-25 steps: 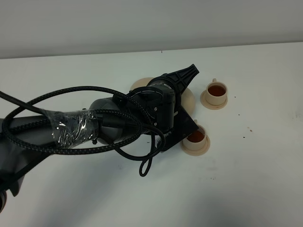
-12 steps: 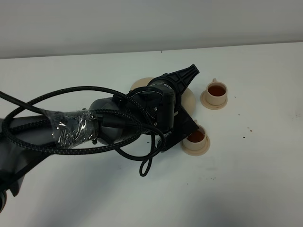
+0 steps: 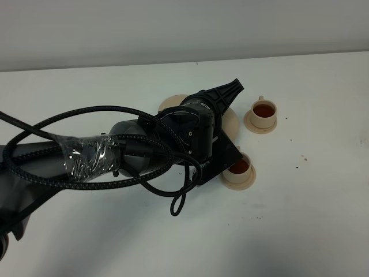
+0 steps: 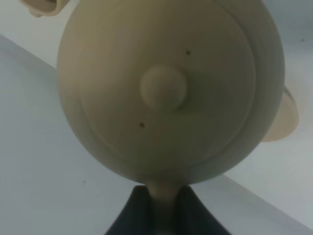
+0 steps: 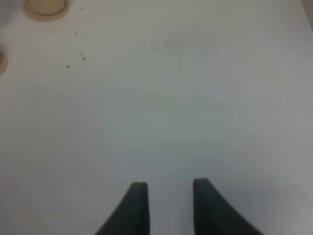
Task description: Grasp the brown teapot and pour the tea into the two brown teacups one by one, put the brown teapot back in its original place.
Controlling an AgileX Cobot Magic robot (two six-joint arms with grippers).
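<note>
The brown teapot (image 4: 166,88) fills the left wrist view, lid knob facing the camera. My left gripper (image 4: 164,196) is shut on its loop handle, one dark finger on each side. In the high view the left gripper (image 3: 226,95) and arm cover most of the teapot (image 3: 230,122). The wide saucer (image 3: 172,104) shows partly behind the arm. I cannot tell if the teapot rests on it. Both teacups hold dark tea: one at the back right (image 3: 264,111), one near the arm (image 3: 238,168). My right gripper (image 5: 166,193) is open over bare table.
Black cables (image 3: 86,144) loop over the left arm. A tan saucer rim (image 4: 286,117) shows beside the teapot in the left wrist view. A tan cup (image 5: 45,6) sits at the edge of the right wrist view. Small dark specks (image 3: 300,157) dot the white table.
</note>
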